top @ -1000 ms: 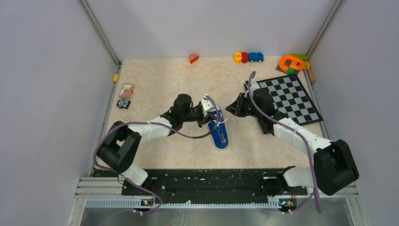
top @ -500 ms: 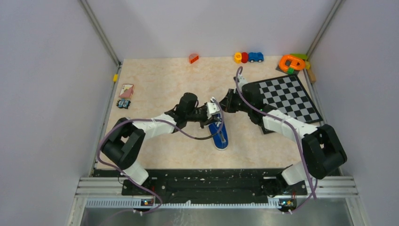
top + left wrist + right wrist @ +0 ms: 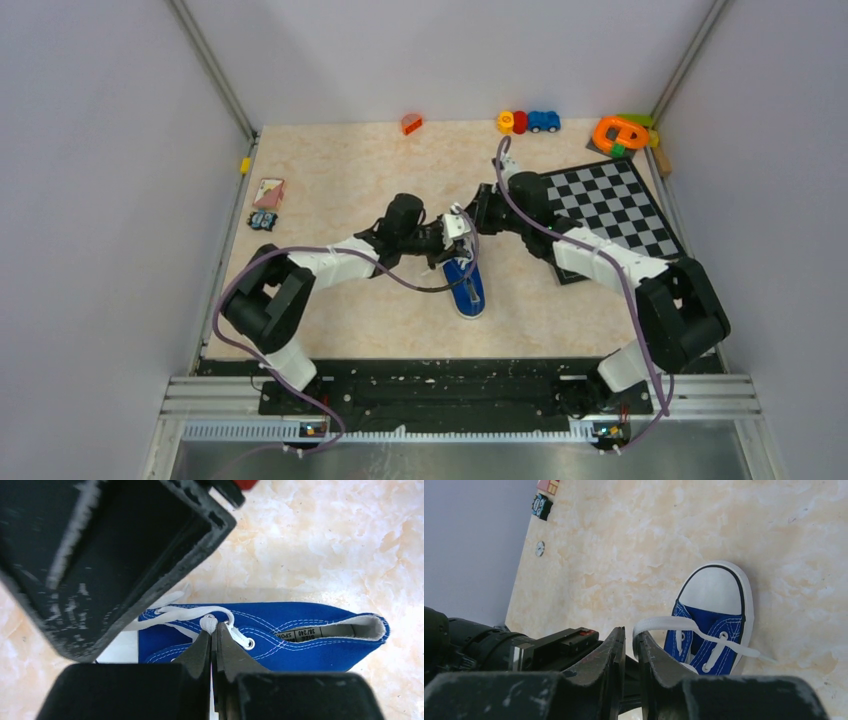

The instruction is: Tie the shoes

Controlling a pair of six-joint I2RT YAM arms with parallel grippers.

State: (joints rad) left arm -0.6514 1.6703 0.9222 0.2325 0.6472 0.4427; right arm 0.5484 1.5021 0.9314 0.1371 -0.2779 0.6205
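Left claw (image 3: 459, 228), right claw (image 3: 478, 215) crowd laces (image 3: 192, 611) over sneaker (image 3: 468, 290).

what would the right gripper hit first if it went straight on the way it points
the lace: its loop lies right at the tips of the right gripper. beyond it, probably the left gripper, though depth is unclear

A beige marbled table (image 3: 340, 160) was seen, on which were laid a blue sneaker (image 3: 468, 288) near the middle, a chessboard (image 3: 615, 210) at the right, a card (image 3: 268, 192) and a dark block (image 3: 263, 220) by the left edge, and a red block (image 3: 412, 124), toys (image 3: 528, 122) and an orange ring (image 3: 620, 132) along the far edge
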